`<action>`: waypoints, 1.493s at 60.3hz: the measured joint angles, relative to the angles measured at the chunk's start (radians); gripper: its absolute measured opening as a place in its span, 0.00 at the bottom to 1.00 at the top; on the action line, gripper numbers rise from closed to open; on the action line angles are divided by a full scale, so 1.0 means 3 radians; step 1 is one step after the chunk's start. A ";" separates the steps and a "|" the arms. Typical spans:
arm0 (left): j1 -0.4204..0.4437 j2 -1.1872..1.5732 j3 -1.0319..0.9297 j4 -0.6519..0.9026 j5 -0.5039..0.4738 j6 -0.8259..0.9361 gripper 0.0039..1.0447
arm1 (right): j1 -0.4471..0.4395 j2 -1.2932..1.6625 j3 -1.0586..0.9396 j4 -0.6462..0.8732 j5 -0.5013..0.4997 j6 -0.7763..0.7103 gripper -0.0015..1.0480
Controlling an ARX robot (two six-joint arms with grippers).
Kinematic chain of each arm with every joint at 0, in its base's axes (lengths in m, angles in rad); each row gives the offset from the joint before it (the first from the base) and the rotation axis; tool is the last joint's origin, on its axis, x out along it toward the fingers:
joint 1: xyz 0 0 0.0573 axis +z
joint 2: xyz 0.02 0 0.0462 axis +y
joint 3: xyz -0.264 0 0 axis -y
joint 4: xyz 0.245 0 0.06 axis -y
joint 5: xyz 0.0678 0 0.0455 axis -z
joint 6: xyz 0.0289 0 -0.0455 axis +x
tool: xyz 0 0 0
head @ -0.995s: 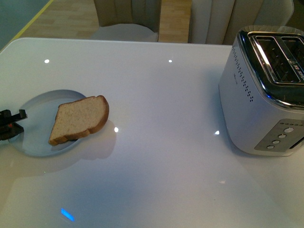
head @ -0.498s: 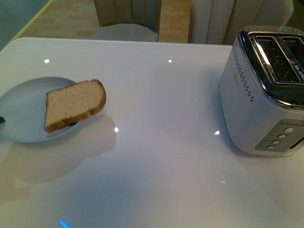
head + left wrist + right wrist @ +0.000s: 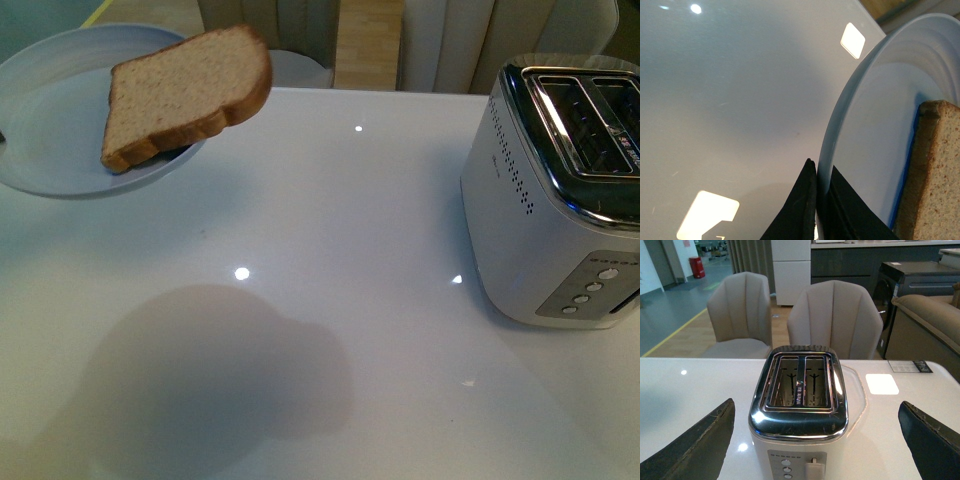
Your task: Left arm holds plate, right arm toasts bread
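Note:
The pale blue-grey plate [image 3: 55, 120] hangs tilted in the air above the table's far left, well off the surface. The bread [image 3: 185, 90] lies on it, one corner overhanging the rim. In the left wrist view my left gripper [image 3: 817, 172] is shut on the plate [image 3: 865, 115], one black finger on each side of the rim, with the bread [image 3: 935, 175] close by. My right gripper [image 3: 816, 405] stands open and empty, its fingers spread wide on either side of the toaster [image 3: 799, 422], apart from it. Neither arm shows clearly in the front view.
The white and chrome two-slot toaster [image 3: 560, 190] stands at the table's right, slots empty, lever and buttons on its near end. The glossy white table [image 3: 330, 300] carries the plate's shadow. Two beige chairs [image 3: 742, 310] [image 3: 835, 315] stand behind the far edge.
The plate with the bread has risen from the table at the left to well above it, up and slightly rightward in the front view. Its shadow now falls on the table.

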 joint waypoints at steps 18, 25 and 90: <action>-0.0619 -0.0468 0.0104 -0.0323 -0.0126 -0.0172 0.02 | 0.0000 0.0000 0.0000 0.0000 0.0000 0.0000 0.92; -0.0833 -0.0594 0.0130 -0.0378 -0.0158 -0.0271 0.02 | 0.0000 0.0000 -0.0001 0.0000 0.0000 0.0000 0.92; -0.1251 -0.0713 0.0146 -0.0472 -0.0306 -0.0528 0.02 | 0.0562 0.2492 0.0809 0.0843 -0.0765 0.1525 0.92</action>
